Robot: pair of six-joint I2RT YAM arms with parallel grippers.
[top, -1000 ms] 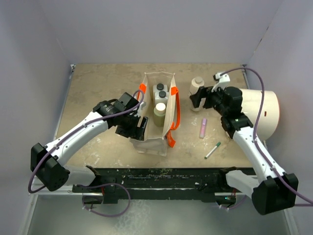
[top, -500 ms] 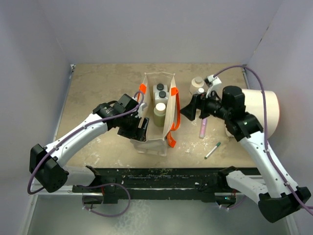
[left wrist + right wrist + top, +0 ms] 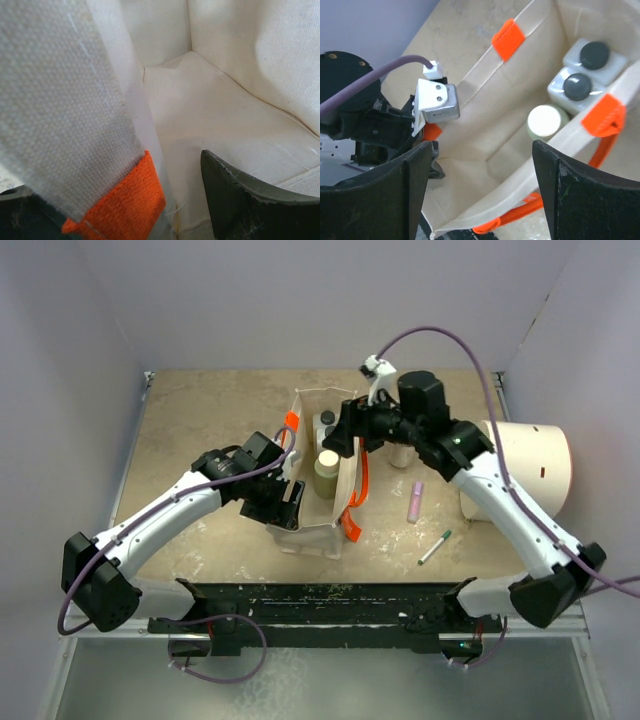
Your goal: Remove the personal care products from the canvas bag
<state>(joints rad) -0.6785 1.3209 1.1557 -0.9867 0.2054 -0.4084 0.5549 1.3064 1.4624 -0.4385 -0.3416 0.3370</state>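
While poised over the canvas bag (image 3: 312,535) on the bench (image 3: 200,410), lower the right pincer (image 3: 482,150), jaws wide apart and empty, straight onto the olive cylinder (image 3: 547,122) beside the bag's right wall, just nearer than two black-capped white bottles (image 3: 577,87). Centre first; avoid snagging the orange handle (image 3: 602,117). Close below the cap. Keep the left pincer (image 3: 285,502), jaws apart astride the left wall, steady to hold the mouth open.
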